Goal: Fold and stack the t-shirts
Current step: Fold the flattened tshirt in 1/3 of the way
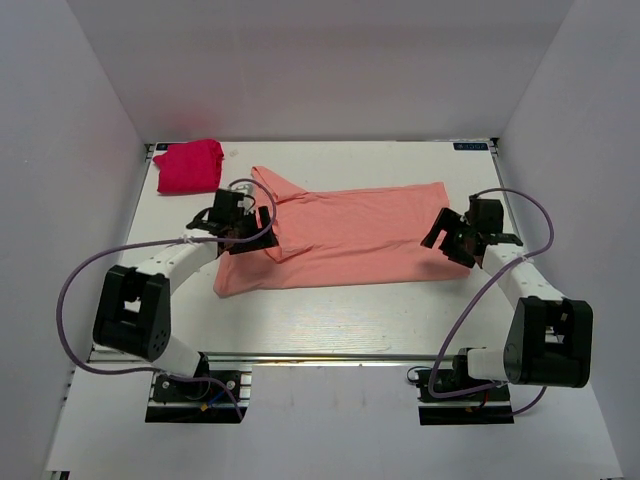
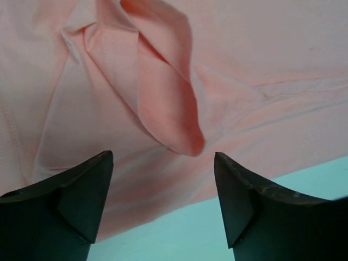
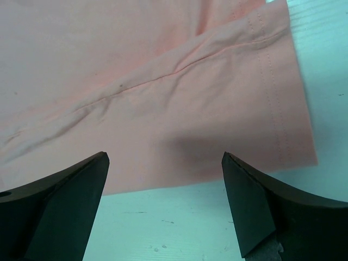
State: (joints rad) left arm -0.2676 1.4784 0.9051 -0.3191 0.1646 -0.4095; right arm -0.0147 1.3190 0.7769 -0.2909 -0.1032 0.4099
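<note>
The salmon pink t-shirt [image 1: 345, 235] lies across the middle of the table, partly folded lengthwise, with a sleeve flap bunched at its left end. The magenta-red t-shirt [image 1: 188, 165] is a small folded bundle at the far left corner. My left gripper [image 1: 255, 228] is open and empty over the pink shirt's left end. In the left wrist view [image 2: 163, 156] a rolled fold of the shirt [image 2: 168, 109] lies just ahead of it. My right gripper [image 1: 442, 238] is open and empty at the shirt's right edge. In the right wrist view [image 3: 165, 156] the hemmed edge [image 3: 272, 103] shows ahead.
The white table [image 1: 330, 315] has grey walls at the back and on both sides. Its front edge carries a metal rail [image 1: 320, 355] with both arm bases. Cables loop out beside each arm.
</note>
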